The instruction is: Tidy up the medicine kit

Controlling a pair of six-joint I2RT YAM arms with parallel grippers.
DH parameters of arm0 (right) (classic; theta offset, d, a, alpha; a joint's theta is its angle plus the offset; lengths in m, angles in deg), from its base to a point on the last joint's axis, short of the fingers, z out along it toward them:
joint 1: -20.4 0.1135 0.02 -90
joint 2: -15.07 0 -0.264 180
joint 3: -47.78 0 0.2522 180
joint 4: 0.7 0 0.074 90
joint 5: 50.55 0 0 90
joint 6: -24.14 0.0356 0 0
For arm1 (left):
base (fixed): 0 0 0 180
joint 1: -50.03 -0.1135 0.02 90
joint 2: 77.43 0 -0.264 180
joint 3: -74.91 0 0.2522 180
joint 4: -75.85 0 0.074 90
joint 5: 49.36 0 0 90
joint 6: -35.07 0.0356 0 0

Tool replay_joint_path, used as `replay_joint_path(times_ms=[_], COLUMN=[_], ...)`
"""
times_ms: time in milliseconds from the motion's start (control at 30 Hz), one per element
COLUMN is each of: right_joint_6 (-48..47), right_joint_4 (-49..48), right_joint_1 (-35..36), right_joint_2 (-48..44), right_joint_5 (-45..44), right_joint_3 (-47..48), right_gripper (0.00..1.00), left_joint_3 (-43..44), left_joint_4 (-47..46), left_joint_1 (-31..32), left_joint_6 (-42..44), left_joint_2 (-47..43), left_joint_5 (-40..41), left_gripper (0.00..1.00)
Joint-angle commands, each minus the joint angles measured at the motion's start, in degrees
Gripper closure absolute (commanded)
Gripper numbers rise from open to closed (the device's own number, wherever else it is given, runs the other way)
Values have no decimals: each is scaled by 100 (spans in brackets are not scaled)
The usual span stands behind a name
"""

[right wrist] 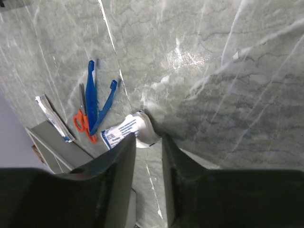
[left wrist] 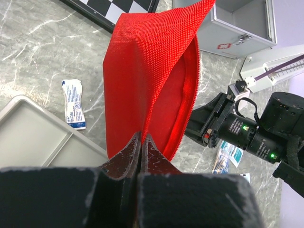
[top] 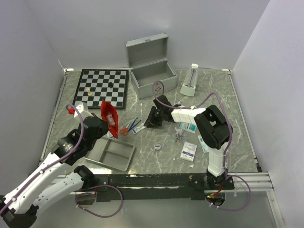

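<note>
The medicine kit [top: 153,86], a silver case, stands open at the back centre with its lid [top: 147,49] raised; its latch side [left wrist: 231,43] shows in the left wrist view. My left gripper [left wrist: 141,137] is shut on the edge of a red pouch [left wrist: 147,71], which it holds up unzipped above the table [top: 109,116]. My right gripper [right wrist: 148,137] is low over the table centre [top: 151,119], jaws apart. The bent white end of a blue-and-white packet [right wrist: 121,132] lies right at its fingertips.
Blue tweezers [right wrist: 92,95] and orange scissors [right wrist: 81,121] lie beside the packet. A grey three-compartment tray [top: 124,164] sits front left, with a sachet [left wrist: 73,103] near it. A chessboard [top: 102,85], a white stand [top: 191,80], a tape roll [top: 156,147] and small boxes [top: 188,151] are around.
</note>
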Motion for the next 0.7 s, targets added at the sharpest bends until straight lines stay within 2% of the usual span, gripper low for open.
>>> replay_joint_path(times_ms=[0, 200, 300, 533, 567, 667], right_joint_6=[-170, -354, -468, -1161, -1407, -1847], right_joint_4=[209, 218, 166, 246, 105, 95], right_joint_1=[-8, -35, -87, -140, -123, 175], right_joint_2=[264, 115, 9, -710, -903, -1308], right_joint_5=[-140, -246, -228, -650, -563, -579], right_joint_3=[45, -69, -166, -473, -561, -571], right_gripper=[68, 83, 99, 100, 99, 60], left_joint_3=[-41, -76, -85, -6, -6, -23], left_joint_4=[-207, -260, -321, -304, -304, -313], left_joint_1=[-22, -22, -22, -22, -22, -22], left_joint_6=[-92, -83, -83, -13, -13, -4], left_joint_2=[-7, 11, 54, 134, 116, 72], left_joint_5=[20, -24, -59, -42, -33, 2], left_gripper=[99, 99, 99, 99, 99, 99])
